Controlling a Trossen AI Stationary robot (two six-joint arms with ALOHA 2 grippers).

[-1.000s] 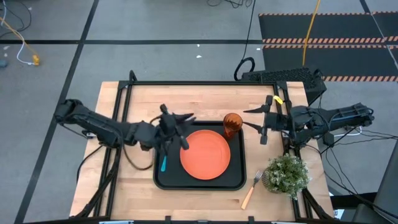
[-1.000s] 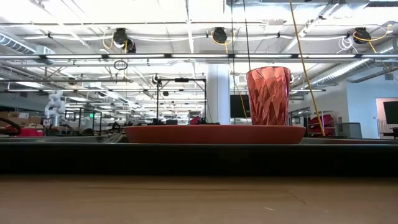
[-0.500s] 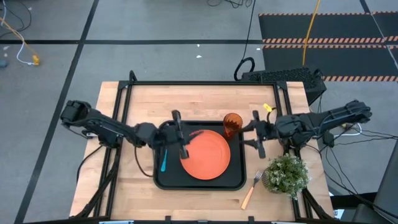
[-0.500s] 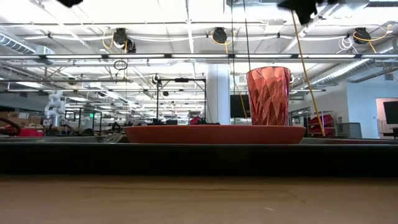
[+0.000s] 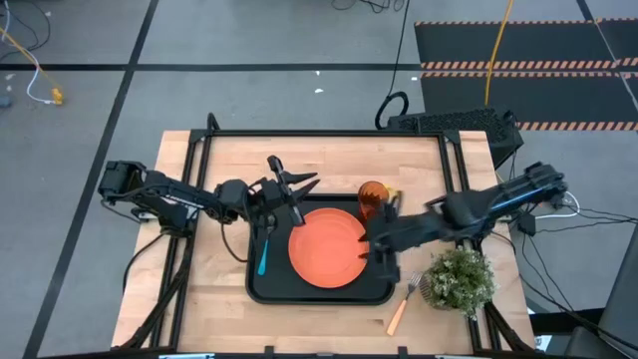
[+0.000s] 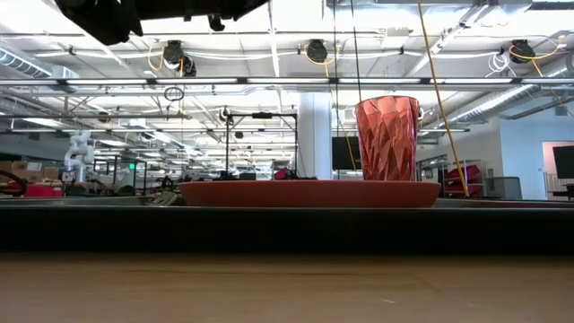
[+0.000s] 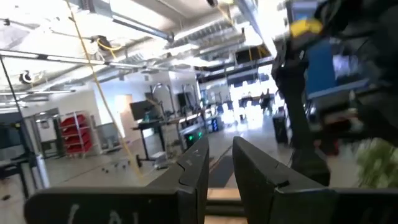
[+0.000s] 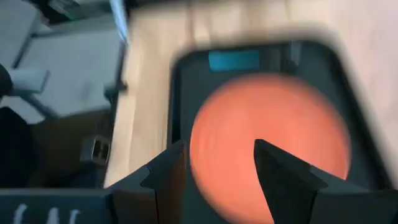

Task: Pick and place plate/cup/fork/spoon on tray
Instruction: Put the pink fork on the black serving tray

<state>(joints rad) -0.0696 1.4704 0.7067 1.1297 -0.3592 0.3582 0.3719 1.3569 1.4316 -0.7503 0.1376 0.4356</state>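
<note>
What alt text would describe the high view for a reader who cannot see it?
A black tray on a wooden table holds an orange plate, an orange cup and a blue-handled spoon. The fork lies off the tray beside a plant. The right gripper is over the plate's edge, and the left gripper is open.

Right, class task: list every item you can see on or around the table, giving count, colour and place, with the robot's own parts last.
tray: one, black, middle of the table toward its front.
plate: one, orange, on the tray, right of centre.
cup: one, translucent orange, upright in the tray's far right corner, behind the plate.
spoon: one, blue handle, lying along the tray's left side.
fork: one, tan handle with silver tines, on the table off the tray's front right corner.
plant: one, green, on the table right of the tray.
table: one, light wood.
left gripper: one, dark, open, over the table by the tray's far left corner.
right gripper: one, dark, open, over the tray's right edge.
</note>
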